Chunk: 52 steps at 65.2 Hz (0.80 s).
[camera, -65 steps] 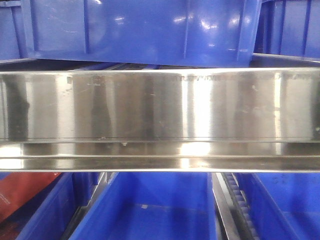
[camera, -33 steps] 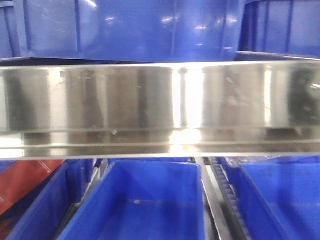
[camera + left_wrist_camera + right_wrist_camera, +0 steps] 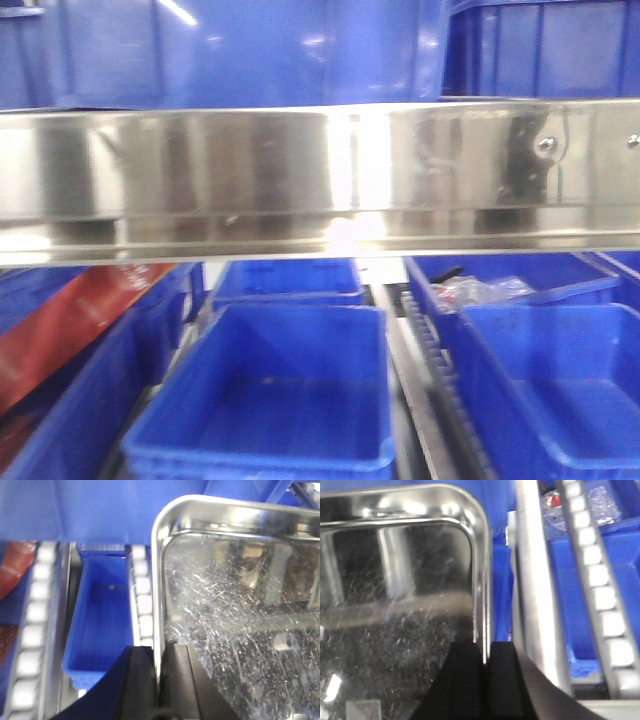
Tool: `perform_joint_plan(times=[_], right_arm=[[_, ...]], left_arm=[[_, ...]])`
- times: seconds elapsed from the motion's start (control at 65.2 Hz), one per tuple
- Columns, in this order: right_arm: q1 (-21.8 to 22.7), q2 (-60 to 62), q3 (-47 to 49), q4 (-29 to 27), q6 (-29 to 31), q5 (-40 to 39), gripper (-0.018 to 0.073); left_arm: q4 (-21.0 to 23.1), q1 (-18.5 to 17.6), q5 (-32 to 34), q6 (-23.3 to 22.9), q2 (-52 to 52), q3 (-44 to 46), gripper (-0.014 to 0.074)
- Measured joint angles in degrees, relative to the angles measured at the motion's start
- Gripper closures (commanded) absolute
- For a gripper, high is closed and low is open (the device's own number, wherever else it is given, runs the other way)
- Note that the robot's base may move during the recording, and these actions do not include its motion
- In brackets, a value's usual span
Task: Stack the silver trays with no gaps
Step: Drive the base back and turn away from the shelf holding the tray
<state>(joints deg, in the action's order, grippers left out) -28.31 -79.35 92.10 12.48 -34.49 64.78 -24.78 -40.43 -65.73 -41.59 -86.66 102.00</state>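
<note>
As both wrist cameras look down, one silver tray fills most of each view, its scratched floor and mirror walls up.

- Left gripper: black fingers clenched on the tray's out-turned rim, one inside the wall and one outside, near a rounded corner.
- Right gripper: the same pinch on the opposite rim, jaws closed tight against the metal.
- Tray position: carried between the two grippers. Beside its left edge lie a white roller track and a blue bin. Beside its right edge are a steel rail and more rollers.
- Front view: a shiny steel band spans the frame. Cannot tell whether it is the tray wall or shelf rail.
- A red item sits lower left in the front view.
</note>
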Motion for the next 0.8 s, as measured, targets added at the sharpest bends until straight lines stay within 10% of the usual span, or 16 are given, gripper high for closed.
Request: perform_joint_plan(times=[0.797], right_arm=[[0.00, 0.07, 0.00, 0.00, 0.00, 0.00, 0.0627]], left_arm=[[0.00, 0.00, 0.09, 0.00, 0.00, 0.00, 0.0613]])
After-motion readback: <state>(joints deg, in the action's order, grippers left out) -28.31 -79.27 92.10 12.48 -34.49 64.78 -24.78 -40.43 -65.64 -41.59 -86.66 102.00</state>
